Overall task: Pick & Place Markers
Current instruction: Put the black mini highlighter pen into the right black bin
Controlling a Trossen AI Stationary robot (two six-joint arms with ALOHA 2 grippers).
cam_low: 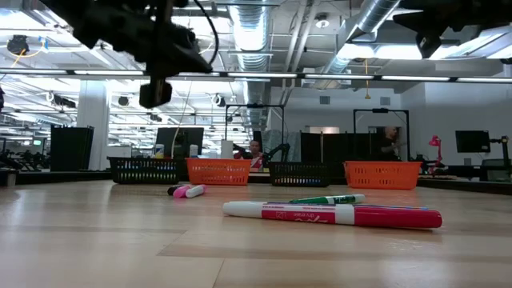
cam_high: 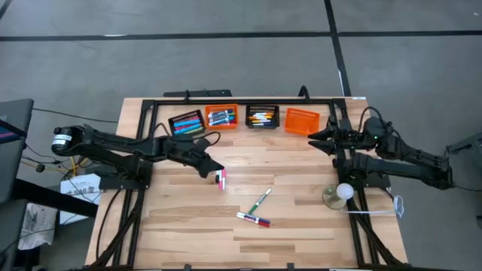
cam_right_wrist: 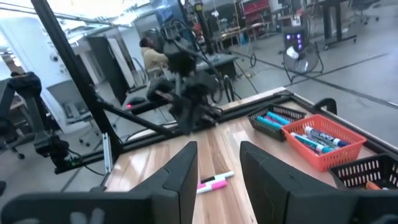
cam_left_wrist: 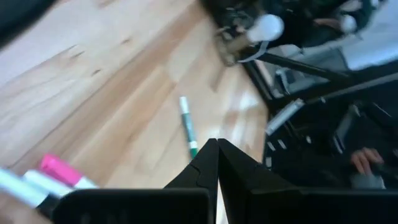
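High view. Wooden tabletop (cam_high: 188, 226) with four mesh baskets in a row at the far edge: black basket (cam_high: 186, 123), orange basket (cam_high: 221, 117), second black basket (cam_high: 262, 117), all three holding markers, and an orange basket (cam_high: 302, 120) at the right end. Loose markers on the tabletop: pink marker (cam_high: 221, 179) beside the left pincer (cam_high: 212, 170); green marker (cam_high: 260, 200) nearer the middle; red marker (cam_high: 254, 220) just beyond it toward the near edge. Right pincer (cam_high: 315, 139) sits near the right-end orange basket, well apart from the loose markers.

Low view. Red marker (cam_low: 332, 214) lies nearest, green marker (cam_low: 326, 199) behind it, pink marker (cam_low: 188, 190) farther back. The baskets line the far edge.

Left wrist view. Left pincer (cam_left_wrist: 217, 149) clenched, fingertips pressed together, nothing between them. Green marker (cam_left_wrist: 188, 126) lies ahead; pink marker (cam_left_wrist: 59, 170) off to one side.

Right wrist view. Right pincer (cam_right_wrist: 219, 155) released, fingers apart, empty. Pink marker (cam_right_wrist: 214, 181) lies on the tabletop ahead.
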